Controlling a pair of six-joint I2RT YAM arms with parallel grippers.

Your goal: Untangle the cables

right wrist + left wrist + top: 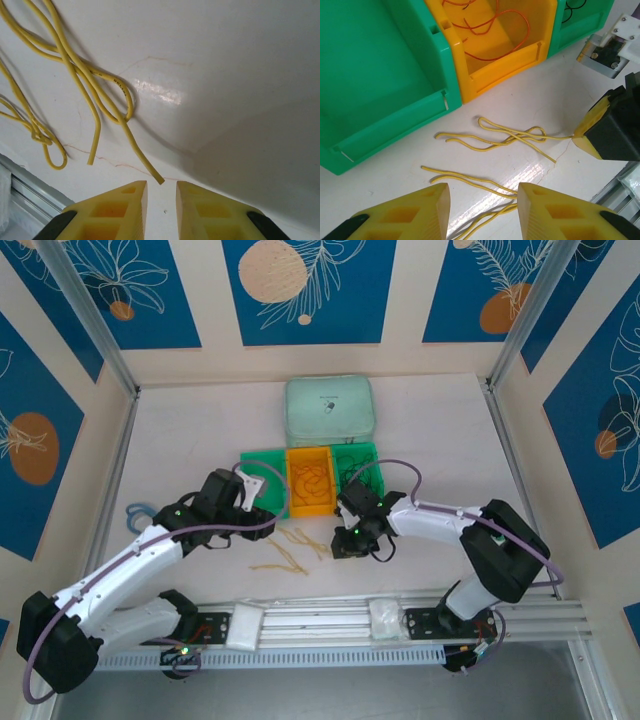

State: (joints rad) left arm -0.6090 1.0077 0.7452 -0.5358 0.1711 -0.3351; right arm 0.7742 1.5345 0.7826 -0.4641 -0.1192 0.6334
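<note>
- Jaws on the left gripper (pixel 482 192) stand partly open and pinch nothing. In the left wrist view, loose strands of the yellow cables (pixel 510 137) cross the table (pixel 380 175) beneath the gap.
- At 12 o'clock from that gripper, more of the yellow cables lie flat on the white surface in long, overlapping loops, just short of the bins.
- Farther out at 12 o'clock is the orange bin (pixel 495 65), with orange-red cables (pixel 492 30) curled inside it.
- The left green bin (pixel 380 75) sits at 10 o'clock. The right green bin (pixel 580 25) sits at 1 o'clock and has black cables (pixel 572 6) in it.
- The right gripper (pixel 161 190) has its jaws nearly together, with a narrow slit between them and nothing gripped.
- In the right wrist view, the cut end of one yellow strand rests on the table at 12 o'clock of that slit, right at the fingertips.
- From that end the strand runs toward 11 o'clock and hooks through another loop. Further strands trail off toward 10 o'clock, and a small twisted loop lies at 9 o'clock.
- From above, the yellow cables lie between the two grippers, with the left one at 9 o'clock of them and the right one at 3 o'clock.
- The three bins stand side by side at 12 o'clock of the yellow cables, and a pale green case (pixel 330 408) lies beyond the bins, also at 12 o'clock.
</note>
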